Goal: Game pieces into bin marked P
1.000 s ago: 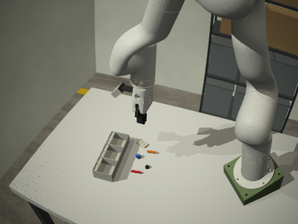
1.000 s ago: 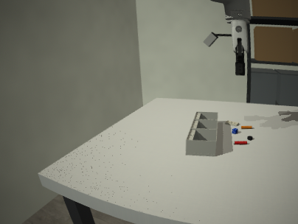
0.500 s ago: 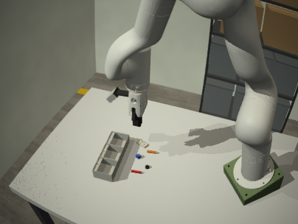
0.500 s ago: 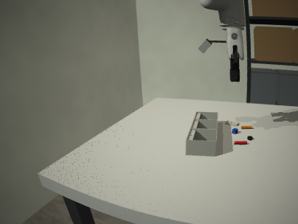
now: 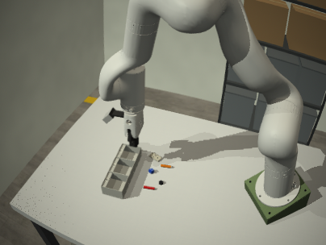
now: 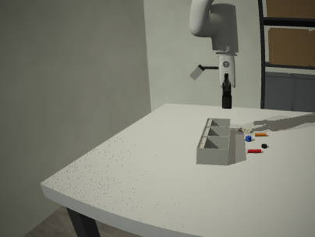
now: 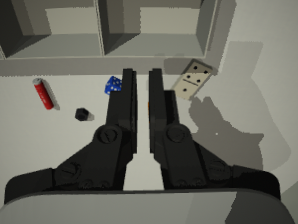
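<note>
My gripper (image 5: 133, 142) (image 6: 226, 104) (image 7: 142, 87) is partly open with nothing seen between its fingers. It hangs a little above the table, over the far end of the grey three-compartment bin (image 5: 135, 177) (image 6: 212, 156) (image 7: 100, 63). I cannot read any bin marking. Beside the bin lie a cream domino (image 5: 155, 156) (image 6: 245, 129) (image 7: 193, 79), a blue die (image 5: 151, 171) (image 6: 248, 138) (image 7: 113, 86), a small black piece (image 5: 161, 182) (image 6: 264, 146) (image 7: 83, 115), a red stick (image 5: 149, 188) (image 6: 254, 151) (image 7: 44, 94) and an orange stick (image 5: 166, 166) (image 6: 260, 135). The orange stick is hidden in the wrist view.
The arm's green base (image 5: 277, 197) stands at the table's right side. Shelving with boxes (image 5: 282, 24) stands behind the table. The small things lie in a cluster just right of the bin.
</note>
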Robot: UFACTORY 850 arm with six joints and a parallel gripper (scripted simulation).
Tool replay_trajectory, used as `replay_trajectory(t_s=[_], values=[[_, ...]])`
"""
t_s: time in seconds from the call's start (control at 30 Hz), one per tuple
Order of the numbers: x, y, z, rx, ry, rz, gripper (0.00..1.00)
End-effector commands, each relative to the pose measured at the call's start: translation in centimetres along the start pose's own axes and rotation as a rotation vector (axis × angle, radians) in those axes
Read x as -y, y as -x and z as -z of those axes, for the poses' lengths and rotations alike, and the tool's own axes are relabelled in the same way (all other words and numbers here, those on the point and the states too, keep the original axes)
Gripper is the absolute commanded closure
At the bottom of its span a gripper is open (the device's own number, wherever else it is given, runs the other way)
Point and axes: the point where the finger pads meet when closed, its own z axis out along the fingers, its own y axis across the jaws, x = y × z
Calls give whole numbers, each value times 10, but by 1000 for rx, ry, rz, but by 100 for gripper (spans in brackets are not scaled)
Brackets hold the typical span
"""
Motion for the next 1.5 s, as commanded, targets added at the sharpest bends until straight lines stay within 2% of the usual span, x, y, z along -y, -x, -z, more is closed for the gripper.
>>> replay_trajectory(t_s=[0.0,0.33,1.13,1.47], values=[[-7,-23,-24,-3,-2,1,93],[-7,-23,-24,-3,-2,1,93],[-7,-24,-82,-2,-2,1,93],[-7,-23,-83,-3,-2,1,93]])
